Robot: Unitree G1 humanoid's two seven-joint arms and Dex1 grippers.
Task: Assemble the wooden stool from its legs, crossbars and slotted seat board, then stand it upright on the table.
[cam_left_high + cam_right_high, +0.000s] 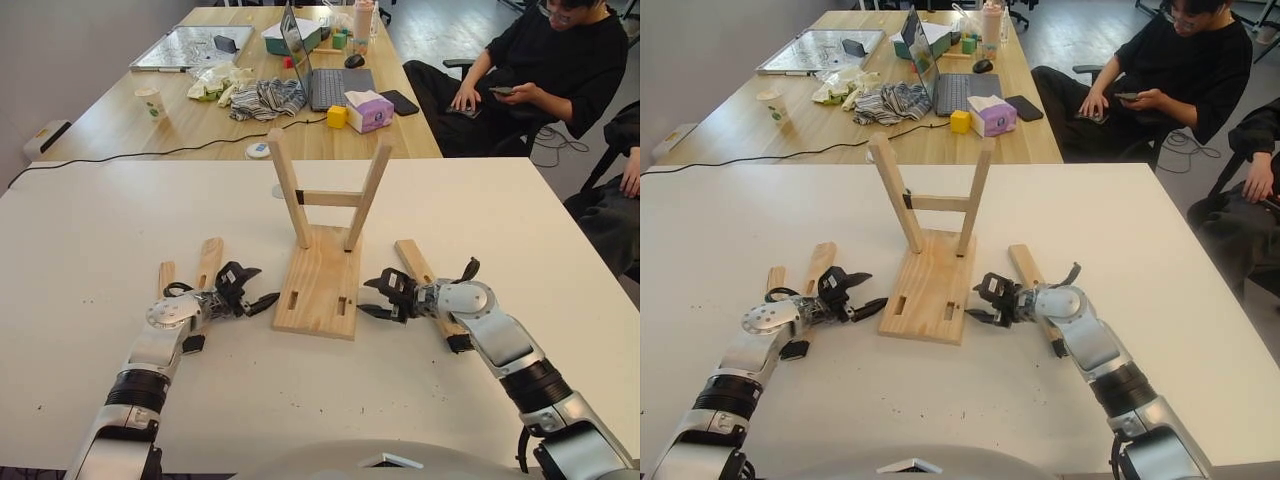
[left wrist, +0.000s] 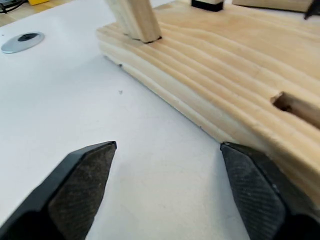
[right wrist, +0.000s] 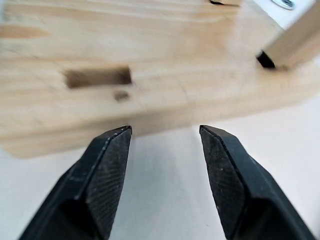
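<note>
Head views: board (image 1: 318, 283) lies flat on the table (image 1: 80, 250). Two legs (image 1: 290, 190) stand splayed in its far slots, with a crossbar (image 1: 330, 198) joining them partway up. Two loose sticks (image 1: 210, 262) lie left of the board, and a third stick (image 1: 415, 262) lies right of it, partly under the right arm. Left gripper (image 1: 262, 303) sits low at the board's near-left edge and right gripper (image 1: 372, 302) at its near-right edge, both pointing in at the board. Wrist views settle the hands: the left is open, the right part open, and both are empty, with nothing between the fingers. In the left wrist view one fingertip (image 2: 250, 175) is just beside the board's side edge, contact unclear, and the other is over bare table. Beyond are the empty near-left slot (image 2: 295, 107), a leg base seated in the board, and a metal disc (image 2: 22, 42) past the board's far end. In the right wrist view both fingertips stop short of the board's edge, and the empty near-right slot (image 3: 97, 76) is straight ahead.
</note>
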